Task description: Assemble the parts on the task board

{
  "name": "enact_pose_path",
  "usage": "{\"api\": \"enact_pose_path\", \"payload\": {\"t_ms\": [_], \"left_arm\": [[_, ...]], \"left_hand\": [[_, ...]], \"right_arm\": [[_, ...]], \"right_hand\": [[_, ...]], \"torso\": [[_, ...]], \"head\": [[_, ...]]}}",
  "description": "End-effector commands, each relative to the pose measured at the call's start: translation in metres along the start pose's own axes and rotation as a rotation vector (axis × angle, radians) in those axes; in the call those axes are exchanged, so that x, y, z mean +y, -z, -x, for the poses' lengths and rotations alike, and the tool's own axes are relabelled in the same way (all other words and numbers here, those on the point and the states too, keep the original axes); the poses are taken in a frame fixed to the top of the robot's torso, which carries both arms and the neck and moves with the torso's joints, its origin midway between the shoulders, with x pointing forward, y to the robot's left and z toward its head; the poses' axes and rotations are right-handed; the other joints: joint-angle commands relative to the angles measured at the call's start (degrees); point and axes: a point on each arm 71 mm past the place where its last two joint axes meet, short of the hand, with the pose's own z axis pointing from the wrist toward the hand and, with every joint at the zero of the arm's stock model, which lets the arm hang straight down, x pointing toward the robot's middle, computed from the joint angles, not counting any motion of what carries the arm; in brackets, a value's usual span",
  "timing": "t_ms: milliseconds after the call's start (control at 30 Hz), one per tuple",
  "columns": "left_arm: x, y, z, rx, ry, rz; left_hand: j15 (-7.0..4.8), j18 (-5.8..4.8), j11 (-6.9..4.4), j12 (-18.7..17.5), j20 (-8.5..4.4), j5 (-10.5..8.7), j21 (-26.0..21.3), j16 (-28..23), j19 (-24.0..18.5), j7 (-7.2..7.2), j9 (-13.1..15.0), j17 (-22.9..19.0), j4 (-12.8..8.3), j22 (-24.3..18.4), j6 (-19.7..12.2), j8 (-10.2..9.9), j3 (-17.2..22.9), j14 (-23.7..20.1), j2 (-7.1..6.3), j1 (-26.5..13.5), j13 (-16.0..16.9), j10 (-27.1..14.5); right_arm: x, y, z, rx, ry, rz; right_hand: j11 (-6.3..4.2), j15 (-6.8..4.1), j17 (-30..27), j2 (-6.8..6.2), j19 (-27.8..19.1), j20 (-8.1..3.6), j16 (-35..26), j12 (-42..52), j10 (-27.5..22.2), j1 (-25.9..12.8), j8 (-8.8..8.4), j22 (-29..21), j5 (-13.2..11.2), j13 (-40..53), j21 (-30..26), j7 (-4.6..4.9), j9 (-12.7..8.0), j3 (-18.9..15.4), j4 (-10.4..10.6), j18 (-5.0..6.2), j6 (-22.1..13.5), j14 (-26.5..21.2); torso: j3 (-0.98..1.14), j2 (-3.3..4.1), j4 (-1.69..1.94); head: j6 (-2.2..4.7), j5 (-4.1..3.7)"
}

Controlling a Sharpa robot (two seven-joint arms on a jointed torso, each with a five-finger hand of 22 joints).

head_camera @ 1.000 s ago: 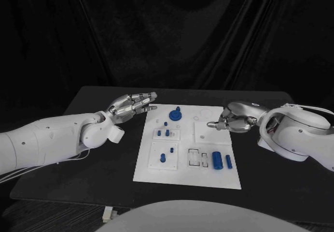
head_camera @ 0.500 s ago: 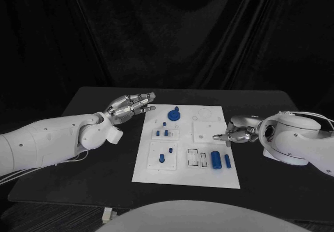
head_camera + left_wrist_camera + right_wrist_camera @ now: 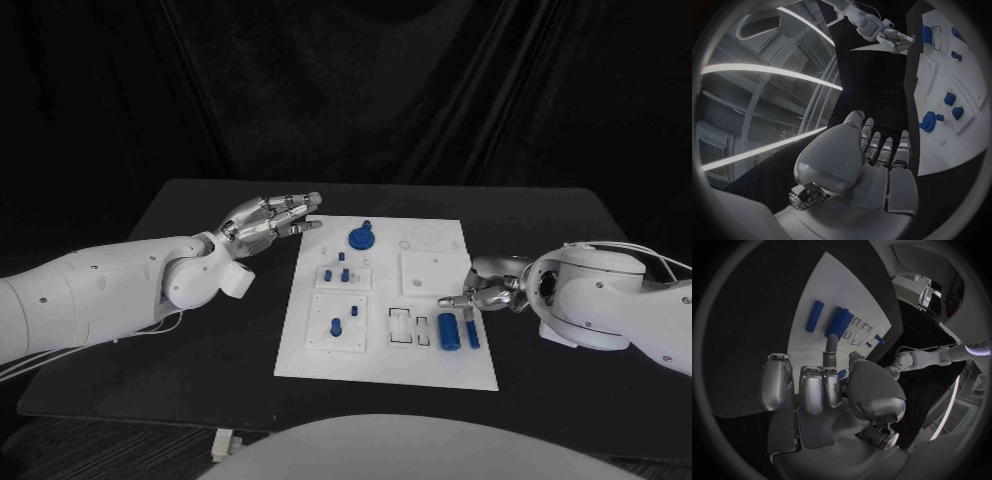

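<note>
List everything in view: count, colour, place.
Table: 1, black, under everything.
Board: 1, white, mid-table.
Disc part: 1, blue, board's far end.
Small pegs: several, blue, board's left half.
Cylinders: 2, blue, lying side by side, board's near right.
Left hand: silver, by board's far left corner, holds nothing.
Right hand: silver, at board's right edge near the cylinders, fingers curled; contents unclear.

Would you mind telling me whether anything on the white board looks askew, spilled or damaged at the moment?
Nothing stands out. The white board lies flat on the table, undamaged, and the blue parts sit on it in order; two blue cylinders lie loose near its right edge.
</note>
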Motion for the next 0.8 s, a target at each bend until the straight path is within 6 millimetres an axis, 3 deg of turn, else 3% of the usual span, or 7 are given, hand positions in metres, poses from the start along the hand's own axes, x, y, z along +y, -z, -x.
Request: {"api": "enact_pose_path", "payload": {"t_ms": [33,633,800], "left_arm": [[0.000,-0.001,-0.002,0.009,0.013,-0.009],[0.002,-0.001,-0.003,0.013,0.018,-0.002],[0.003,0.000,-0.003,0.013,0.019,0.000]], "left_hand": [[0.49,0.67,0.44,0.2,0.22,0.35,0.1,0.2,0.0,0.20,-0.1,0.0,-0.1,-0.1,0.0,0.2,0.4,0.0,0.24,0.4,0.1,0.0],[0.54,0.67,0.46,0.2,0.24,0.37,0.1,0.2,0.0,0.23,-0.1,0.0,-0.1,-0.1,0.0,0.2,0.5,0.1,0.24,0.4,0.1,0.0],[0.54,0.67,0.46,0.2,0.24,0.37,0.1,0.2,0.0,0.23,-0.1,0.0,-0.1,-0.1,0.0,0.2,0.5,0.1,0.24,0.4,0.1,0.0]], "right_arm": [[0.000,-0.002,-0.005,0.034,-0.013,-0.020],[-0.001,-0.012,-0.024,0.107,0.020,-0.061],[-0.001,-0.015,-0.028,0.123,0.054,-0.089]], "right_hand": [[-0.31,-0.10,13.8,-0.08,-0.3,0.06,-0.4,0.1,6.1,1.0,0.38,10.4,-0.5,15.1,-0.4,0.08,0.6,0.0,-0.5,0.43,-0.8,5.7],[0.06,0.34,12.4,-1.07,-1.1,0.44,-1.2,0.1,6.1,3.1,-0.15,9.8,-1.4,15.1,-2.4,0.64,2.3,-0.2,-1.0,0.85,-3.5,5.3],[-0.13,0.27,11.8,-1.63,-1.2,0.47,-1.6,0.1,6.1,3.6,0.73,9.6,-1.5,15.1,-3.1,0.47,3.5,-0.5,-1.2,1.00,-3.1,5.2]], "torso": [[0.00,-0.01,0.02],[0.00,0.02,-0.01],[-0.01,0.00,-0.02]], "head": [[-0.01,-0.01],[-0.01,0.19],[-0.01,0.05]]}}
